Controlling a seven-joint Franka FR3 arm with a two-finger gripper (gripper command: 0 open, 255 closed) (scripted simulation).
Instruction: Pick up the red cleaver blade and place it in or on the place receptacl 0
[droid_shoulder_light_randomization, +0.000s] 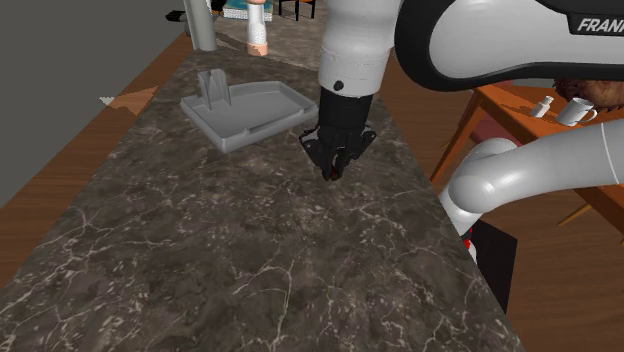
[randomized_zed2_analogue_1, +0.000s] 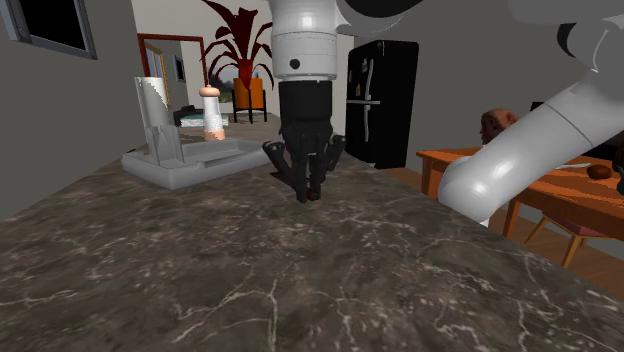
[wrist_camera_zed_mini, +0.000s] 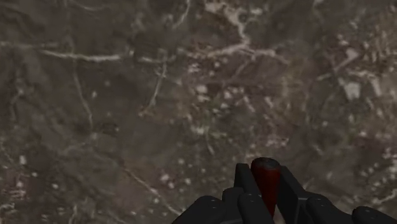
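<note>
Red cleaver (wrist_camera_zed_mini: 265, 181): clamped between the jaws.
Marble worktop (droid_shoulder_light_randomization: 200, 250): dark, white-veined, beneath the jaws.
Grey tray (droid_shoulder_light_randomization: 262, 103): on the worktop, near the jaws.

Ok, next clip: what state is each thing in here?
pincer: shut on the red cleaver.
red cleaver: clasped between the fingers, over the marble counter.
grey tray: flat on the counter, cleaver not yet in it.
black fridge: doors shut.
pale bottle: standing upright.
</note>
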